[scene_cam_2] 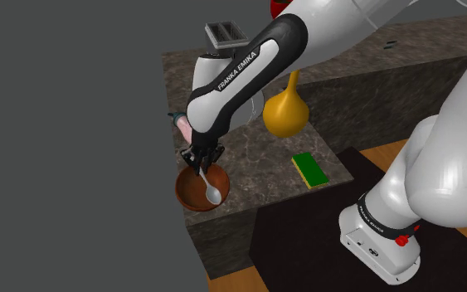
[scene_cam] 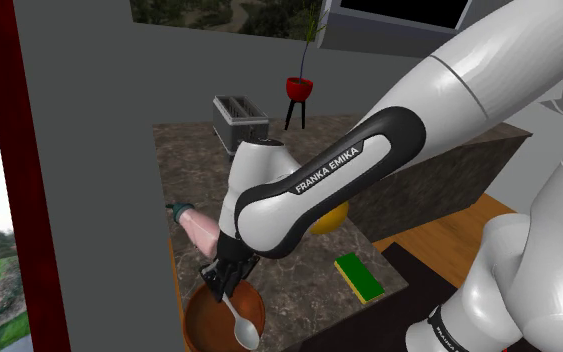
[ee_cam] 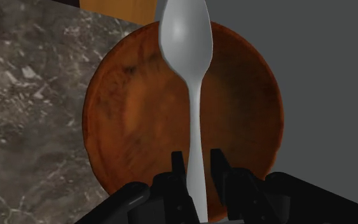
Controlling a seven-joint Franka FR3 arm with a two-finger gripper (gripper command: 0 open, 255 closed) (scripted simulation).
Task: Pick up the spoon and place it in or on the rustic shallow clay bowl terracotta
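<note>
– gripping anything, that claw (ee_cam: 196, 162)?
– yes, it is clenched on the handle of the pale spoon (ee_cam: 195, 95), which hangs scoop-end down from it.
– and where is that against the bowl?
– right over the brown-red shallow bowl (ee_cam: 126, 127), which sits near a corner of the mottled stone bench (ee_cam: 25, 95). i cannot tell whether the scoop touches the bowl's floor.
– so how far along, would you say?
– by my reckoning the pick-up is done and the spoon is at the right spot. what is left is lowering it, letting go and drawing the claw clear.
– anything in the bowl?
– its inside looks bare, and the spoon is not yet lying in it. a toaster (scene_cam: 239, 120) stands at the bench's far end, its slots too small to read.
</note>
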